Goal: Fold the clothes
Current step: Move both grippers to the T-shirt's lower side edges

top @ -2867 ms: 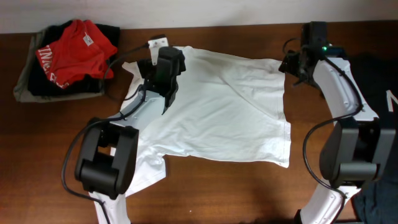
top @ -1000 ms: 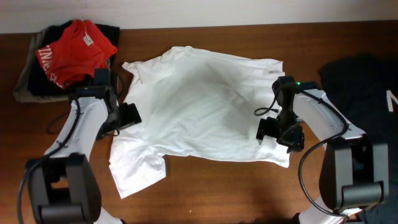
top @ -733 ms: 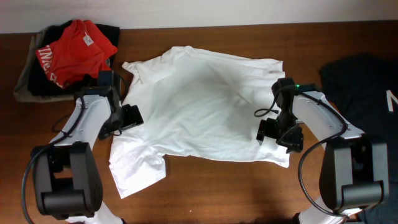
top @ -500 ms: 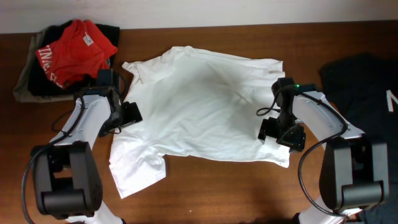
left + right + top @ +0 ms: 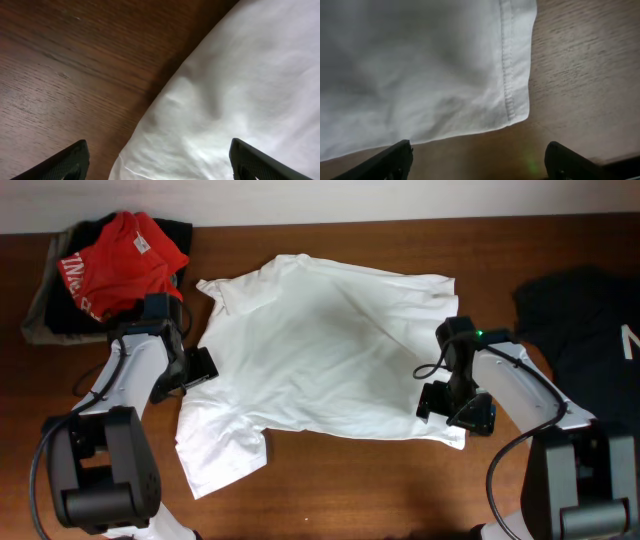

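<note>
Both arms have swung off the shirt's far edge since the earlier frame and now flank it, one to a side. The left gripper point(image 5: 203, 366) hangs wide open and empty. The side edge of the white T-shirt point(image 5: 330, 350) passes under its spread fingers, with bare table point(image 5: 350, 490) on its outer side and cloth running inward. The right gripper point(image 5: 447, 406), likewise agape and holding nothing, hovers over the stitched hem corner point(image 5: 520, 107), which lies directly below it, the shirt spreading away toward its partner. The shirt lies flat, its long axis seemingly running from one claw to the other, so each arm has its own end nearest. A red garment point(image 5: 125, 255) sits well beyond the left claw, a black garment point(image 5: 590, 310) beyond the right.
</note>
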Available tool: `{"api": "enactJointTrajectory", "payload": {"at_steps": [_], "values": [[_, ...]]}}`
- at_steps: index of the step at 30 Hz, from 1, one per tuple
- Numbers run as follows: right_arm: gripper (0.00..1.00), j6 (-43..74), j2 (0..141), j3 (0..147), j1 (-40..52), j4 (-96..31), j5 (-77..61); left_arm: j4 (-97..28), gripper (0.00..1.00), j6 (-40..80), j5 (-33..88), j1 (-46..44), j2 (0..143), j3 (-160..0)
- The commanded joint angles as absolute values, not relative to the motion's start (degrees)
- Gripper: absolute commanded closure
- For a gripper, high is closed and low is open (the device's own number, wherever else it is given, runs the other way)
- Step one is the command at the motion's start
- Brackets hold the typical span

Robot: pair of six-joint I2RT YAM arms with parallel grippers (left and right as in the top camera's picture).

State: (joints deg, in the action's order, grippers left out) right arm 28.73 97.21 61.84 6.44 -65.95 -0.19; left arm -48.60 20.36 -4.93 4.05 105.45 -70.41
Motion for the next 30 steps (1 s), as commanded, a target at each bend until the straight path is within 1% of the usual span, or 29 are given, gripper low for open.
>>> {"api": "enactJointTrajectory", "payload": {"at_steps": [1,4,8,13,17,21,30], "values": [[0.08,29.45,96.47,61.01,6.74,-65.25,0.69,-47.97,0.11,19.40,-5.58,4.25,106.19,-68.25],[0.06,28.75,96.47,60.90,6.74,-64.90,0.71,-46.83,0.11,19.42,-5.58,4.25,106.19,-66.32],[0.05,28.80,96.47,59.20,6.74,-64.45,0.67,-45.30,0.11,19.42,-5.58,4.25,106.19,-63.79],[0.09,29.04,96.47,53.95,6.61,-57.95,0.27,-43.11,0.11,19.42,-5.54,4.25,106.19,-62.98],[0.09,29.02,96.47,53.54,6.63,-56.23,0.25,-42.83,0.11,19.42,-5.61,4.25,106.19,-62.98],[0.01,28.99,96.47,53.52,6.63,-55.16,0.27,-42.19,0.11,19.68,-5.61,4.25,106.19,-62.65],[0.02,27.73,96.90,53.49,6.63,-53.08,0.25,-41.58,0.11,19.66,-5.58,4.25,106.19,-61.91]]}}
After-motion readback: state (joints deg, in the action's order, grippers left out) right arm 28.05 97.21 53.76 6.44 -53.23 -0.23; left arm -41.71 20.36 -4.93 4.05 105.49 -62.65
